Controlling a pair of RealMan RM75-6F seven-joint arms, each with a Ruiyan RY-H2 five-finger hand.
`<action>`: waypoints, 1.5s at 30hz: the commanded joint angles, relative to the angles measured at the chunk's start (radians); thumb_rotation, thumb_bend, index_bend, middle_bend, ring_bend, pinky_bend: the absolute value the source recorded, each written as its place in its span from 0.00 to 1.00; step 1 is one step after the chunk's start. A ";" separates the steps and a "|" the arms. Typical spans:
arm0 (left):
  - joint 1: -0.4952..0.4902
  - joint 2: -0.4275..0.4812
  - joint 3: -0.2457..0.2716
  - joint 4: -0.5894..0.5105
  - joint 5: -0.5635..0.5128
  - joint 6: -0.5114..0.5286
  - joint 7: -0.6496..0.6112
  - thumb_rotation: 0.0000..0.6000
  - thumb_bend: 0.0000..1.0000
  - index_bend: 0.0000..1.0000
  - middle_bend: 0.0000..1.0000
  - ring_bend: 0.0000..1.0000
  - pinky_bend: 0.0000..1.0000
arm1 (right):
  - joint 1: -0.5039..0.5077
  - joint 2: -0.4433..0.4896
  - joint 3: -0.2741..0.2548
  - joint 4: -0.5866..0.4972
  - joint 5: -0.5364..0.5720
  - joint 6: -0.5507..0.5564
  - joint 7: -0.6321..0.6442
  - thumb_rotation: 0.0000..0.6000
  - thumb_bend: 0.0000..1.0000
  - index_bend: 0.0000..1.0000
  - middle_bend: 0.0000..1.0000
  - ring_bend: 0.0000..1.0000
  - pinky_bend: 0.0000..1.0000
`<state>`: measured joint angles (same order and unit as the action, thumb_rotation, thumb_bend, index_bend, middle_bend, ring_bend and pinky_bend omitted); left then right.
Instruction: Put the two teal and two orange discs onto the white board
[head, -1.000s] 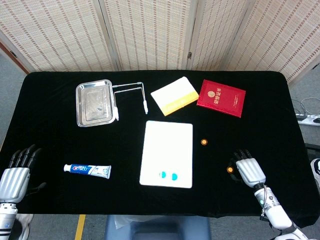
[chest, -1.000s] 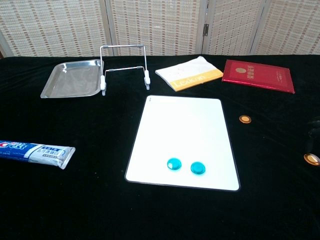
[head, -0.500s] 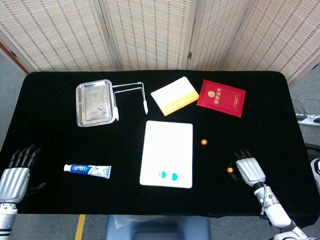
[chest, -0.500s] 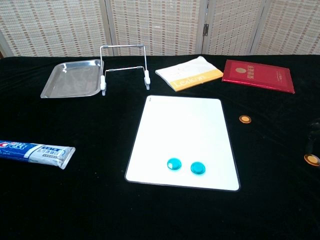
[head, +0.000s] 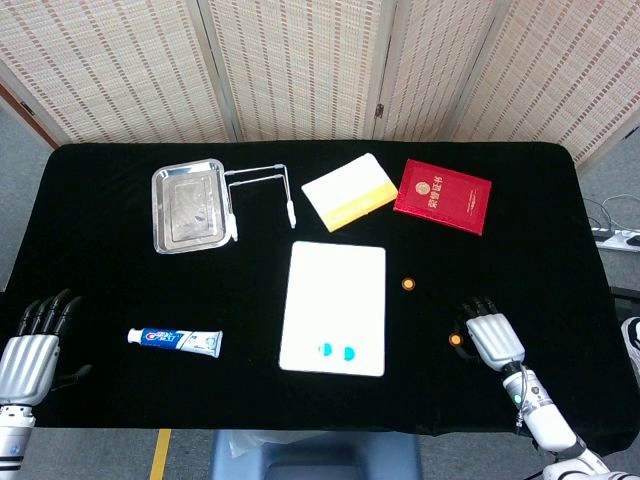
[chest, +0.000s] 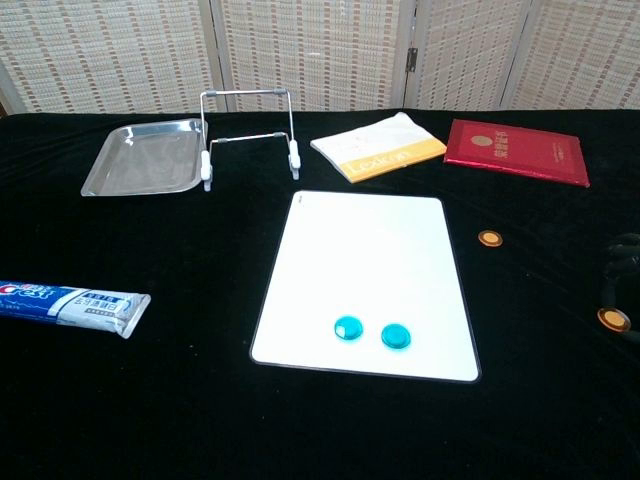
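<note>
White board (head: 333, 307) at frame centre, carrying 2 teal discs (head: 337, 350) near its lower edge. 1 orange disc (head: 407, 284) just right of board; second orange disc (head: 456, 340) lower right, touching right hand (head: 494, 336) fingertips, grip undeterminable. Left hand (head: 28, 352) lower left, fingers extended, empty.

the worktop (head: 120, 270) is covered by a black cloth, and behind it a folding screen (head: 300, 65) of pale woven panels is set. grey floor (head: 20, 150) is seen at the left, where a yellow line (head: 160, 455) is marked near the front edge.
</note>
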<state>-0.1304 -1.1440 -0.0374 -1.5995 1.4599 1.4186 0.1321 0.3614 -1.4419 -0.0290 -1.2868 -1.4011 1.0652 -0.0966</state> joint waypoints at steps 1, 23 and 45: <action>0.000 -0.001 0.000 0.002 -0.002 0.000 -0.003 1.00 0.15 0.00 0.00 0.00 0.00 | 0.000 -0.001 0.006 -0.006 0.002 0.002 -0.008 0.90 0.41 0.53 0.22 0.03 0.00; 0.006 0.006 0.003 -0.006 0.006 0.013 -0.003 1.00 0.15 0.00 0.00 0.00 0.00 | 0.274 -0.058 0.192 -0.173 0.071 -0.215 -0.116 0.90 0.41 0.53 0.23 0.03 0.00; 0.014 -0.001 0.003 0.034 -0.014 0.006 -0.035 1.00 0.15 0.00 0.00 0.00 0.00 | 0.497 -0.254 0.244 -0.063 0.329 -0.329 -0.327 0.90 0.41 0.39 0.19 0.02 0.00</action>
<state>-0.1168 -1.1446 -0.0347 -1.5658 1.4459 1.4250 0.0971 0.8579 -1.6959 0.2157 -1.3495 -1.0726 0.7358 -0.4228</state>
